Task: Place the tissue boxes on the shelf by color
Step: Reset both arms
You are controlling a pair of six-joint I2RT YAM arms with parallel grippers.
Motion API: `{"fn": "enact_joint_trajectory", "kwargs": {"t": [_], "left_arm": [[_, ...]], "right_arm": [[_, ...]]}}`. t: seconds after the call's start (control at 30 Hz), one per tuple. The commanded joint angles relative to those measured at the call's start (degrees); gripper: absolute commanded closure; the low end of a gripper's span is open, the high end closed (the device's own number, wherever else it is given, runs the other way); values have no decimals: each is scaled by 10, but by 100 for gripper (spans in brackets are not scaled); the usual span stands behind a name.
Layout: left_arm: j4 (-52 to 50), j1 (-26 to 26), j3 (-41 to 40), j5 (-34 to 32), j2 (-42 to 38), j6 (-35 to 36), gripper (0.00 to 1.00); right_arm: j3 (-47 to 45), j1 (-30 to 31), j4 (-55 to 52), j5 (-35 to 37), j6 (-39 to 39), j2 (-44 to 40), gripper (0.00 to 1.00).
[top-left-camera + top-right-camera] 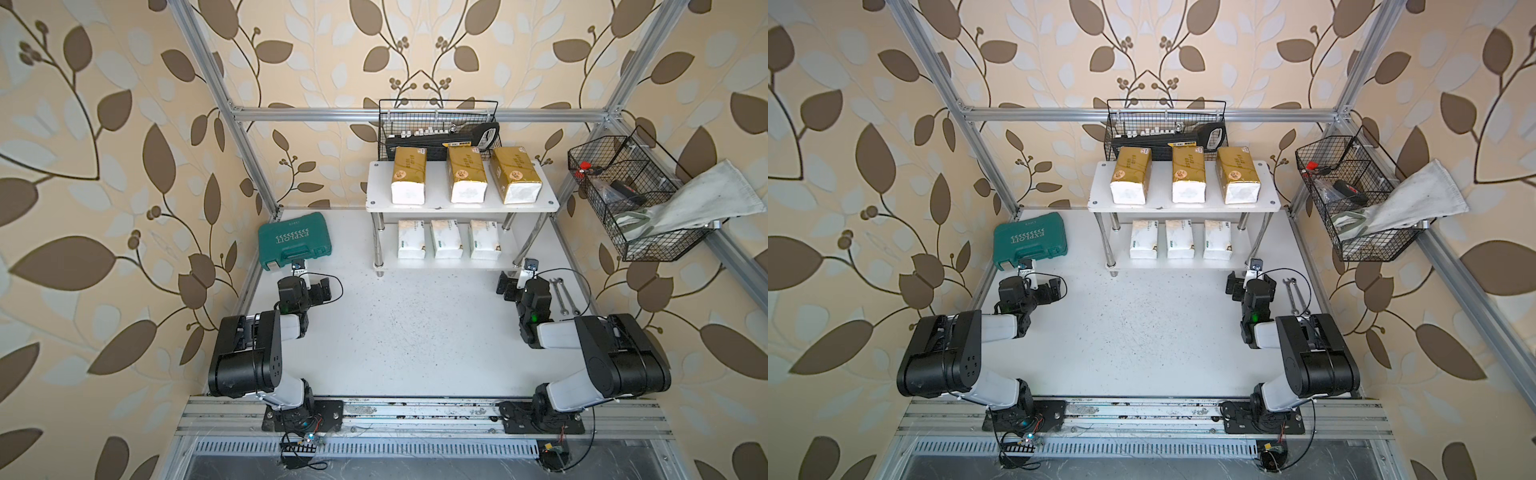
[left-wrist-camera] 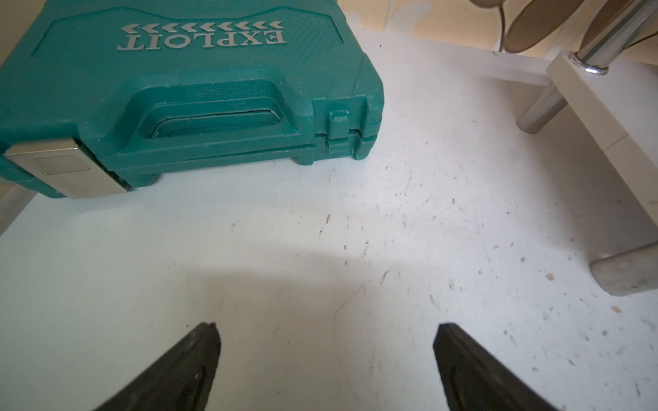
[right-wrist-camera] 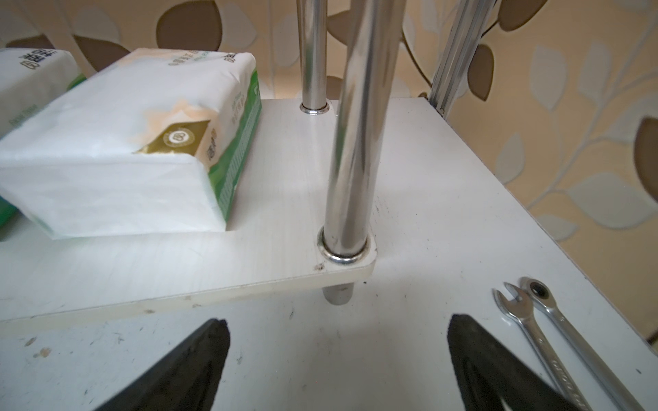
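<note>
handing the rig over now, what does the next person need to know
Left gripper: open, empty, near the case.
Right gripper: open, empty, by a leg of the shelf.
Gold packs: all three on the top board.
White packs: all three on the lower board.
Done: sorted by color. Left: nothing that shows.

At centre frame in both top views, the upper board of the shelf (image 1: 438, 187) hides no part of the three white packs (image 1: 446, 245). Print on the gold packs (image 1: 466, 174) is too small to read. They partly cover a long black thing (image 1: 415, 145) in the rear basket (image 1: 436, 116). The side basket (image 1: 648, 245) holds a jumble I cannot make out. The frame cuts off the tool case (image 2: 185, 89) in the left wrist view, and one white pack (image 3: 28, 82) and two wrenches (image 3: 530, 325) in the right.
</note>
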Motion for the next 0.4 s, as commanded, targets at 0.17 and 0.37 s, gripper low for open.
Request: {"fn": "enact_joint_trajectory", "kwargs": {"t": [0.17, 0.37], "left_arm": [[18, 2, 8, -9, -6, -6, 1], [20, 2, 5, -9, -9, -6, 1]], "right_arm": [[12, 2, -6, -6, 8, 2, 1], [6, 3, 0, -8, 6, -4, 1]]}}
